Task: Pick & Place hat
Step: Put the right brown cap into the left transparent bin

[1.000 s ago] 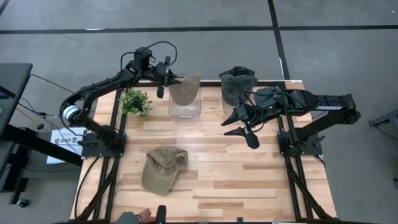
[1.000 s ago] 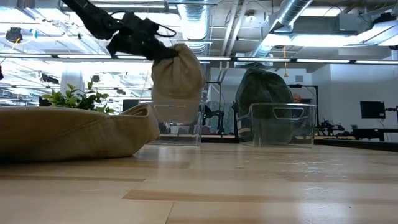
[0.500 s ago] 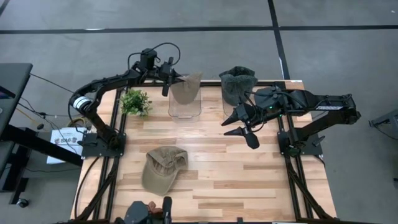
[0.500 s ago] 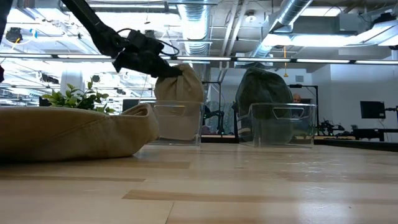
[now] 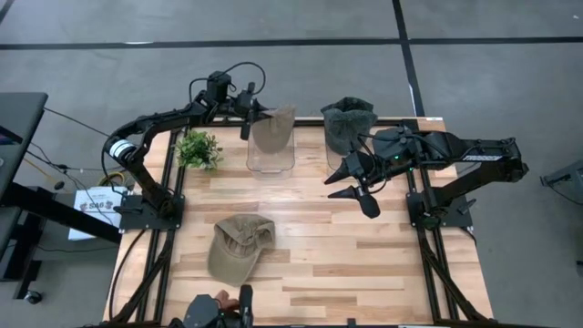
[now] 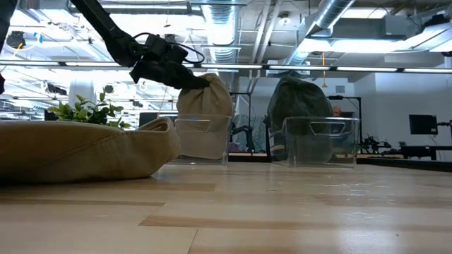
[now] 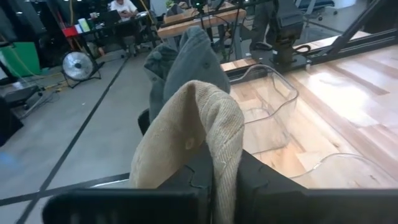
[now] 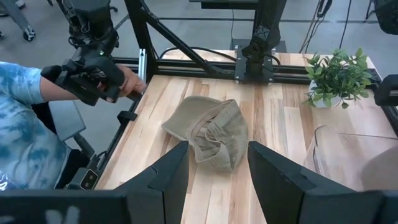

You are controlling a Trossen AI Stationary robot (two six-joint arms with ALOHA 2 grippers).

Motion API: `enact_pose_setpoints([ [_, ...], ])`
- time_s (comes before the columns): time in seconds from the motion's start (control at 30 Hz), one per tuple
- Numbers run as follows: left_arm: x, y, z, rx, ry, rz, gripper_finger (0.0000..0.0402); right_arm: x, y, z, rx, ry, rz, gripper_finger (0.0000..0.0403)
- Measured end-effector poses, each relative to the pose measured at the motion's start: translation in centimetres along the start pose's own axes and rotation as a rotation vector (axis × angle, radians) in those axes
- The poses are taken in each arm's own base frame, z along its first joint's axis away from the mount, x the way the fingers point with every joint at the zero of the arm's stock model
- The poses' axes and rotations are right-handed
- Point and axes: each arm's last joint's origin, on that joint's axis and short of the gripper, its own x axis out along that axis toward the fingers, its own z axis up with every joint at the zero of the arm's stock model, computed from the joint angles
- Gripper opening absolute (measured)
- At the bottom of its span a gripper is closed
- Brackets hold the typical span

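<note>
A tan hat (image 5: 271, 130) hangs in a clear bin (image 5: 271, 159) at the table's far edge, left of centre, with my left gripper (image 5: 248, 117) shut on it beside the bin's left rim. A second clear bin (image 6: 321, 141) to its right holds a dark green hat (image 5: 347, 123), which sticks up above the rim. Another tan hat (image 5: 239, 246) lies crown-up on the table near the front left. My right gripper (image 5: 351, 185) hovers open above the table right of centre, with nothing between its fingers. My left gripper pinches a bunched fold of the tan hat's upper edge (image 7: 221, 165) between its two fingers. The fingers come nearly level from the table's left side. The hat hangs below and beyond them (image 6: 205, 113), its lower part down inside the clear bin.
A small potted plant (image 5: 198, 148) stands at the far left beside the bin. A person's hands with a dark device (image 8: 93, 74) are at the table's near edge. Bare wood lies across the middle and the right front of the table (image 5: 364, 264).
My left gripper has come down and a little toward the bin with the tan hat. The hat, whose lower end was already below the bin's rim, now sits deeper in the bin. In the last half second it has barely moved.
</note>
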Motion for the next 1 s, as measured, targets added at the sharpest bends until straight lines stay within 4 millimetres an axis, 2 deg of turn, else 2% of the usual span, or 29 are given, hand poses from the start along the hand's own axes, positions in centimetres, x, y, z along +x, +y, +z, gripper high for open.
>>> enact_pose_setpoints([
  [0.33,0.0,0.1,-0.03,0.003,0.017,0.03,0.0039,0.0,0.0,0.0,0.001,0.0,0.001,0.0154],
  [0.73,-0.03,0.38,-0.17,0.018,0.076,0.122,0.0105,0.0,0.01,0.0,0.001,0.0,0.002,0.0154],
  [1.0,-0.07,0.73,-0.02,0.051,0.097,0.197,0.0127,0.0,0.01,0.0,0.001,0.0,0.003,0.0154],
])
